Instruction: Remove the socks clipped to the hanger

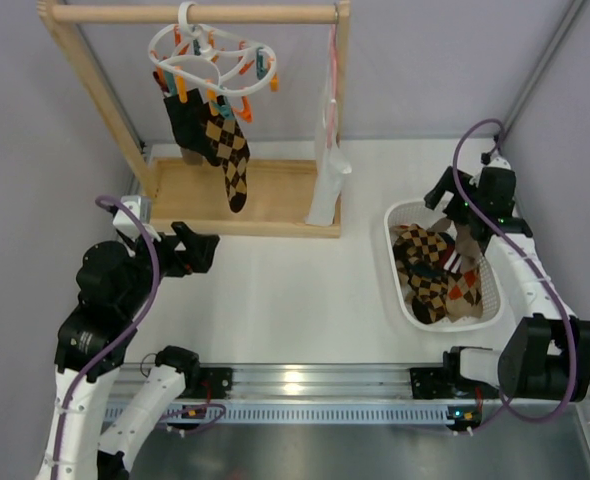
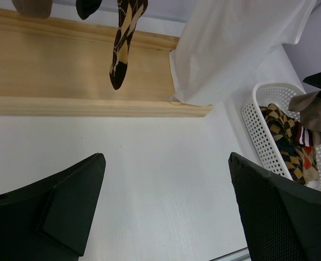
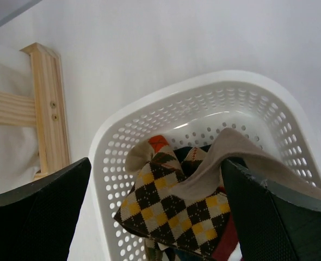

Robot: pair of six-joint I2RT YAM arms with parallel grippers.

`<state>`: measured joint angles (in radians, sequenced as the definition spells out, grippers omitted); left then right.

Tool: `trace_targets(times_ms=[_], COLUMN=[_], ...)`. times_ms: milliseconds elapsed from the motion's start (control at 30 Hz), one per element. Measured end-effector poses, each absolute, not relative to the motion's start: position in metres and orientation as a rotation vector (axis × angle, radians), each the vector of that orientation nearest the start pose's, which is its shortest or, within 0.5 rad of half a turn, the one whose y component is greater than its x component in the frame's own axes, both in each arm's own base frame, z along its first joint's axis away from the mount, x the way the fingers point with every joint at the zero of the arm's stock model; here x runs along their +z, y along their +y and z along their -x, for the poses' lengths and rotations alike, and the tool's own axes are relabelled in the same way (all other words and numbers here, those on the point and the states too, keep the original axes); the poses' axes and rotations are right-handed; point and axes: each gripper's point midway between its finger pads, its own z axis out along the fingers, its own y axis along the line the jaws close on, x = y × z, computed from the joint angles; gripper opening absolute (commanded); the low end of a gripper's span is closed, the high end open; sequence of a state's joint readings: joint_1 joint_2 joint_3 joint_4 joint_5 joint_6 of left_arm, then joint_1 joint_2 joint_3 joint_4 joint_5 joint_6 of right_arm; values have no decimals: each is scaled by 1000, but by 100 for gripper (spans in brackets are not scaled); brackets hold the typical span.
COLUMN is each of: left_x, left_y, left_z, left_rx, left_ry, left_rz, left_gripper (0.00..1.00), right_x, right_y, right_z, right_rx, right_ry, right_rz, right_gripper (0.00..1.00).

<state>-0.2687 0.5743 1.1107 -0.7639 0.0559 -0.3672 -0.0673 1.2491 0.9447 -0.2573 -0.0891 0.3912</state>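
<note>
The white ring hanger [image 1: 213,55] hangs by its hook from the wooden rail. A black sock [image 1: 182,125] and a brown-and-tan diamond-checked sock [image 1: 228,155] [image 2: 122,49] hang clipped to it. My left gripper [image 1: 197,248] [image 2: 166,157] is open above the bare table, in front of the rack's base. My right gripper [image 1: 458,222] [image 3: 156,163] is open over the white basket [image 1: 392,262] [image 3: 103,141]. A plain brown sock [image 3: 242,157] lies draped against its right finger, on top of diamond-checked socks [image 3: 171,201] in the basket.
The wooden rail frame [image 1: 195,14] stands at the back left on a plank base [image 2: 51,70]. A white cloth with a pink strap [image 1: 330,170] [image 2: 231,49] hangs at its right post. Grey walls close in on both sides.
</note>
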Motion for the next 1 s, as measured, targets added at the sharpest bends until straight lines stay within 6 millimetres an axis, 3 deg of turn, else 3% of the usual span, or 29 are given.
trace_targets(times_ms=[333,433,567,733,800,1000], left_x=[340,340,337,325,320,303], left_y=[-76,-71,-60,-48,-43,-31], left_z=[-200,-202,-207,-212,-213,-212], left_rx=[-484,-461,-405,-342,-318,-259], left_ry=[1827,1822,1817,1830,1834,1836], left_rz=[82,113,173,252,278,337], left_gripper=[98,98,98,98,98,98], right_x=[168,171,184,219,228,237], right_y=[25,42,94,193,223,286], right_z=[-370,-362,-338,-291,-274,-238], right_rx=[381,486,709,946,1016,1078], right_ry=[2176,2148,2044,1912,1866,1799], right_rz=[-363,-324,-165,192,291,419], right_gripper=[99,100,99,99,99,99])
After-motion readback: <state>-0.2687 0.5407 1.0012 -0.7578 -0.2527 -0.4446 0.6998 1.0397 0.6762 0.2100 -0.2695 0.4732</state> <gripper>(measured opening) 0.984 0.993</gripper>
